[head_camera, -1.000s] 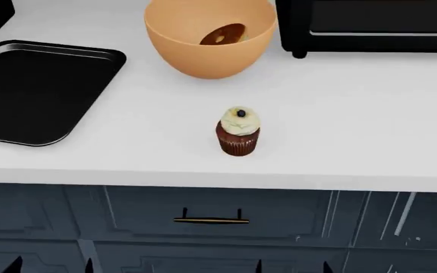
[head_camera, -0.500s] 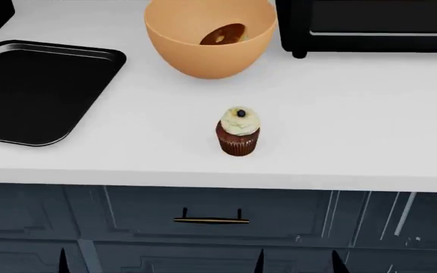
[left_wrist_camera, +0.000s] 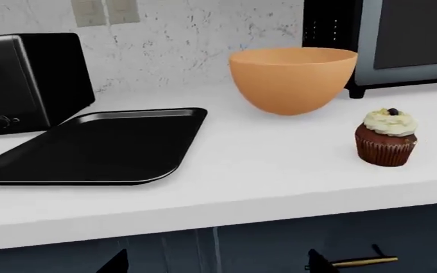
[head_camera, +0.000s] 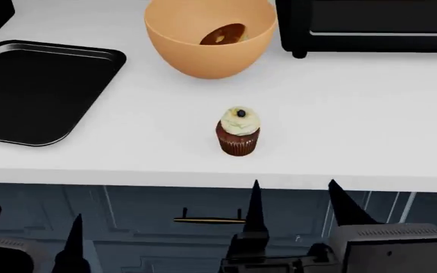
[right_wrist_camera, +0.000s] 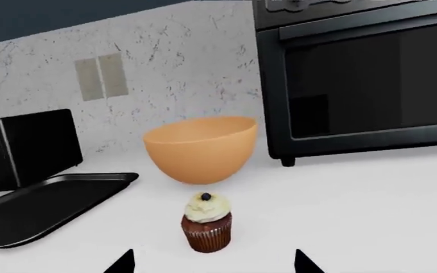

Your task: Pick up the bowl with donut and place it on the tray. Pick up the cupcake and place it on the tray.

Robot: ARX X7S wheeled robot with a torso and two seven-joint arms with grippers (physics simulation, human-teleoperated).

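Observation:
The peach-orange bowl (head_camera: 209,35) stands at the back of the white counter with the chocolate donut (head_camera: 223,34) inside. The bowl also shows in the left wrist view (left_wrist_camera: 292,78) and right wrist view (right_wrist_camera: 200,149). The cupcake (head_camera: 238,131) stands near the counter's front edge; it shows too in the left wrist view (left_wrist_camera: 386,137) and right wrist view (right_wrist_camera: 206,222). The black tray (head_camera: 36,90) lies empty at the left. My right gripper (head_camera: 295,199) is open below the counter edge, in front of the cupcake. My left gripper (head_camera: 29,227) is open and empty, lower left.
A black oven (head_camera: 369,25) stands at the back right beside the bowl. A black toaster (left_wrist_camera: 29,79) stands behind the tray. Dark cabinet fronts with a drawer handle (head_camera: 209,219) lie below the counter (head_camera: 355,125).
Both grippers have risen into the head view from below; the right one has come up to just under the counter edge in front of the cupcake. Objects on the counter have not moved.

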